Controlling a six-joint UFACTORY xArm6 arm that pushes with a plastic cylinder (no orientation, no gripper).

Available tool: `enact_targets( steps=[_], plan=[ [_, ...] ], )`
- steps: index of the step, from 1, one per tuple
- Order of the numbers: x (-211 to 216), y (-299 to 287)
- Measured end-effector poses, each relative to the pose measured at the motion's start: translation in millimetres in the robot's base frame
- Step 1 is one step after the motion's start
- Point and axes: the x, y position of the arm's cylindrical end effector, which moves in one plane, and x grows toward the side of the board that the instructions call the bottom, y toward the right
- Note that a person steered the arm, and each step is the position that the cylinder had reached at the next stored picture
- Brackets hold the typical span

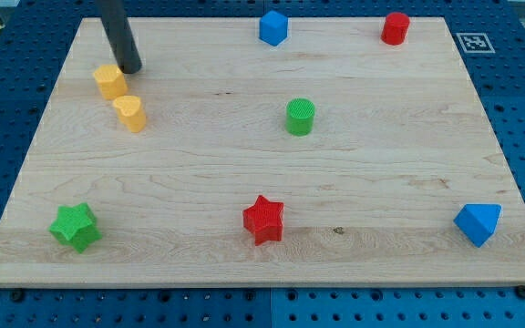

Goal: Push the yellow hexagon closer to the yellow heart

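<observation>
While the wooden board lies flat on a blue pegboard bench, my tip rests at the far left of it, just beside the yellow hexagon, on that block's far right side; I cannot tell whether the two touch. No pincer exists on this arm, only the dark rod, so nothing opens, closes or grips.

That yellow hexagon sits far and left on the board, and the yellow heart stands just near and right of it, the two blocks almost touching.

Elsewhere, a blue block with an angular shape sits at the far edge near the middle, and a red cylinder stands at the far right. A green cylinder occupies the centre. Along the near edge lie a green star at left, a red star in the middle and a blue triangular block at right.

A square black-and-white marker tag is fixed on the bench beyond the far right corner; it carries a pattern, no readable letters. No brand names show anywhere.
</observation>
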Motion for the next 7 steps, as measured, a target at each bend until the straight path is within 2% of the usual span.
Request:
enact_targets(
  steps=[2, 5, 7],
  plan=[
    [5.3, -4.2],
    [66.3, -10.8],
    [30.2, 19.2]
  ],
)
